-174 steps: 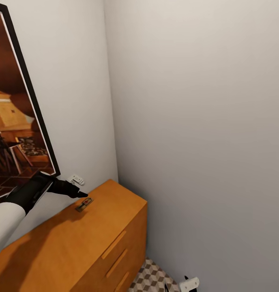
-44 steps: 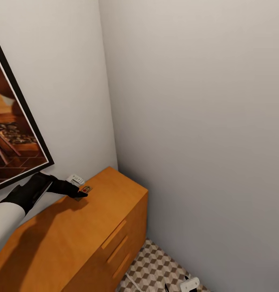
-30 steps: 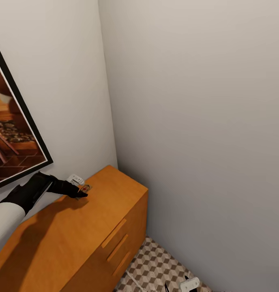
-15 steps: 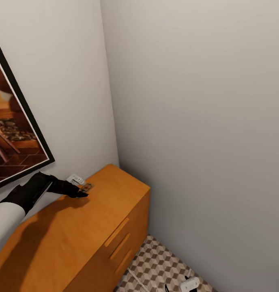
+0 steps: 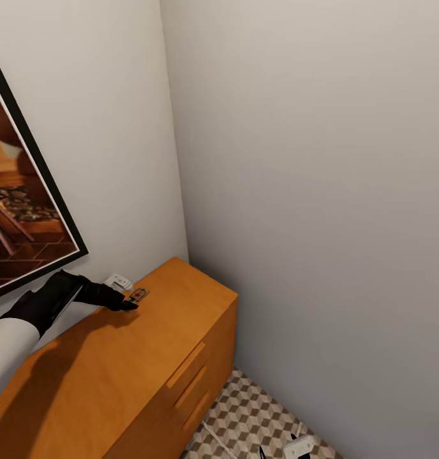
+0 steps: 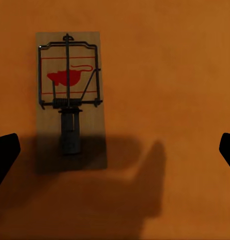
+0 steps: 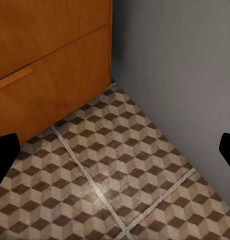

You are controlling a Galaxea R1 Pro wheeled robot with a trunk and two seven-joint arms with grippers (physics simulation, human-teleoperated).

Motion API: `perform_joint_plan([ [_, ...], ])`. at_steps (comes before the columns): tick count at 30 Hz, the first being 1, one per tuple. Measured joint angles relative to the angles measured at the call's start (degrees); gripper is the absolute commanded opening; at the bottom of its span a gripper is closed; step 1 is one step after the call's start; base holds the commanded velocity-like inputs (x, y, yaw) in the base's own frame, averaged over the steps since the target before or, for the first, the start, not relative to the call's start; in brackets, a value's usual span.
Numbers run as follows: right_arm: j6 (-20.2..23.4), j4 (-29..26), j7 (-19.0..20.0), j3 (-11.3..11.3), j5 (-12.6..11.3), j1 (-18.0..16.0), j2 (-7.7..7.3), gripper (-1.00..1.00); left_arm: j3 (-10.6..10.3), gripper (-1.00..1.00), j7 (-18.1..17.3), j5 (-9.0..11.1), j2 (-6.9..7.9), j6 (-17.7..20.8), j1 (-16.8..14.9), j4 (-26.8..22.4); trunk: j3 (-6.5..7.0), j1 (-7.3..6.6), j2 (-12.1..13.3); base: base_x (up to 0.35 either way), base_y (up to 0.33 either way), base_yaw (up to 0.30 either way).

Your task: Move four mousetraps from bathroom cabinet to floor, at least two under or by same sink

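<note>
On top of the cabinet (image 5: 117,363), the left gripper (image 5: 127,305) is hovering with fingers spread beside a mousetrap (image 6: 69,97) that is lying flat, looking light, stiff and thin, likely best pinched across its bare wooden edges, while the right gripper (image 7: 115,150) is hanging spread over the bathroom floor (image 7: 120,170).

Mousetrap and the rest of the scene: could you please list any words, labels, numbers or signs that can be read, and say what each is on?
None can be read.
Mousetrap: a red mouse picture and red lines, no lettering.
Wall plate: too small to tell.
Framed picture: no text legible.
</note>
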Motion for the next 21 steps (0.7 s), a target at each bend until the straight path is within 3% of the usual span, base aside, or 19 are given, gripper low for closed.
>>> perform_joint_plan([
  [21,0.0,0.0,0.0,0.0,0.0,0.0,0.00,1.00,0.0,1.00,0.0,0.0,-0.02,0.0,0.0,-0.1,0.00,0.00,0.0,0.000,0.000,0.000],
])
